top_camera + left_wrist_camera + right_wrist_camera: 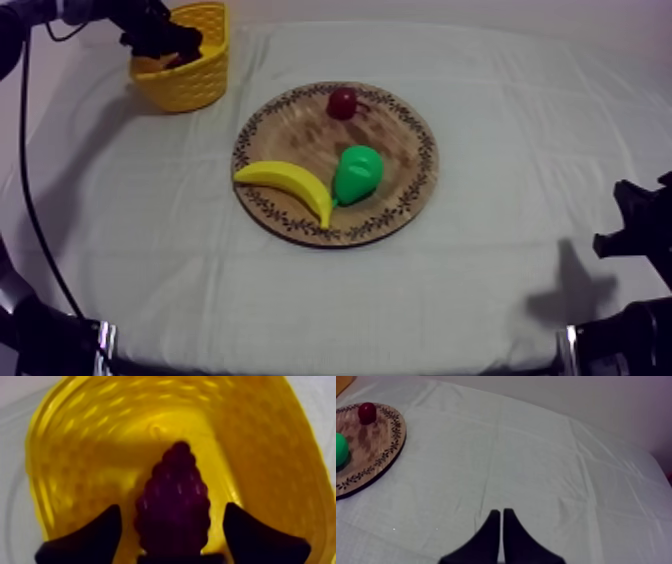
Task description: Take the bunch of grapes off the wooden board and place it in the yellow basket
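The dark purple bunch of grapes lies inside the yellow basket, its tip pointing away from the wrist camera. My left gripper is open around it, with a gap between each finger and the fruit. From above, the left gripper reaches down into the basket at the table's far left. The round wooden board holds a banana, a green pear and a small red fruit. My right gripper is shut on nothing, high over bare cloth.
The right arm rests at the table's right edge. In the right wrist view, the board with the small red fruit and the pear lies well off to one side. Bare cloth separates basket and board.
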You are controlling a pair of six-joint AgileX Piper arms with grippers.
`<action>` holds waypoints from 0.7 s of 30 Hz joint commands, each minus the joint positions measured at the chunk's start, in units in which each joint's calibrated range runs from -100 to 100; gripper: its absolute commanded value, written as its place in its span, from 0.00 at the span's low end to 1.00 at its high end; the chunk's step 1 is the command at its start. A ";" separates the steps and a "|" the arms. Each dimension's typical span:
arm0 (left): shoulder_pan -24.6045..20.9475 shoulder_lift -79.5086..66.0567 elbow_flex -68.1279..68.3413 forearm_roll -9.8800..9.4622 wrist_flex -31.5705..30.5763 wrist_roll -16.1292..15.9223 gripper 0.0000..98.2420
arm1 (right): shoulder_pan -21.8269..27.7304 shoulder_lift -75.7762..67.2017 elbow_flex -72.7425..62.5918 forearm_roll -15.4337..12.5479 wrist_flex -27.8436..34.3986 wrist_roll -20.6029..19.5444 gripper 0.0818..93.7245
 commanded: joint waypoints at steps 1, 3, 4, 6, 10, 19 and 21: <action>0.06 -0.35 -0.09 0.10 -0.05 -0.57 0.92 | 0.01 -0.02 -0.01 0.01 -0.02 0.02 0.00; 0.19 -0.78 -0.11 0.22 -0.27 -0.75 0.95 | 0.01 -0.02 -0.01 0.01 -0.02 0.02 0.00; 0.26 -1.00 -0.12 0.25 -0.36 -0.77 0.96 | 0.01 -0.02 -0.01 0.01 -0.02 0.02 0.00; 0.36 -1.47 -0.09 0.29 -0.47 -0.77 0.97 | 0.01 -0.02 -0.01 0.01 -0.02 0.02 0.00; 0.50 -2.98 1.04 0.31 -1.20 -0.53 0.97 | 0.01 -0.02 -0.01 0.01 -0.02 0.02 0.00; 0.42 -17.93 15.08 0.23 -6.56 0.27 0.82 | 0.01 -0.02 -0.01 0.01 -0.02 -0.01 0.00; 0.30 -22.93 18.76 0.10 -7.02 0.54 0.79 | 0.01 -0.02 -0.01 0.01 -0.02 0.01 0.00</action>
